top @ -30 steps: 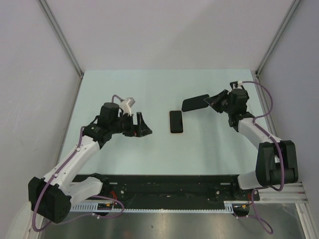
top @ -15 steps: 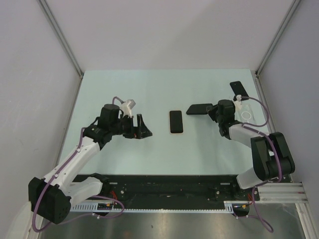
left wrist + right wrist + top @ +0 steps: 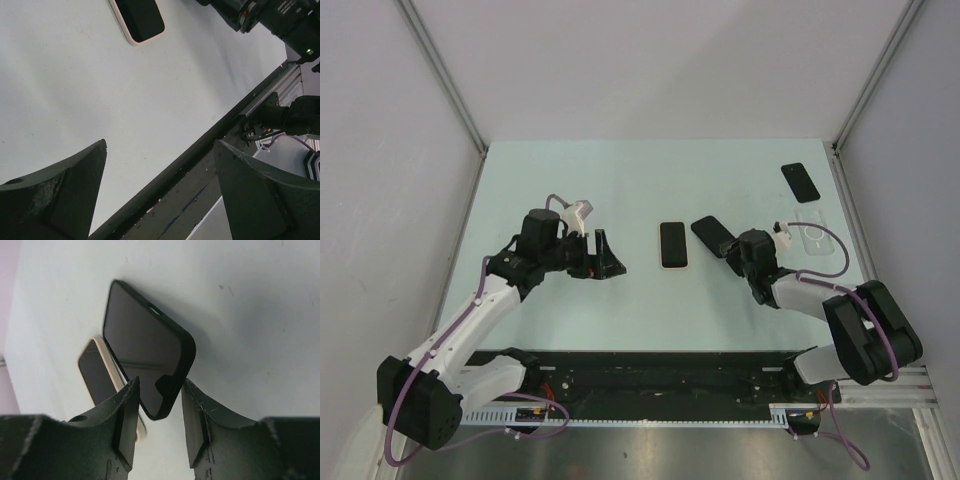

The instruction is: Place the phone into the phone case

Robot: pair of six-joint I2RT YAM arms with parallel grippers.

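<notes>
I find the left gripper [image 3: 160,145] above the table [image 3: 620,180], its fingers wide apart. The right gripper [image 3: 160,385] straddles a corner of the black phone case [image 3: 145,340]; I cannot tell whether it is clamped. The cream-edged phone [image 3: 673,245] lies flat beside the case. Farther right are a clear case [image 3: 817,238] and a dark phone [image 3: 800,182].

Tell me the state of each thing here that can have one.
Black rectangular phone case: one end between the right jaws.
Cream-edged rectangular phone: flat, screen dark.
Small black phone: lying flat.
Clear plastic case: flat, empty.
Left gripper: jaws open, empty.
Right gripper: grip unclear.
</notes>
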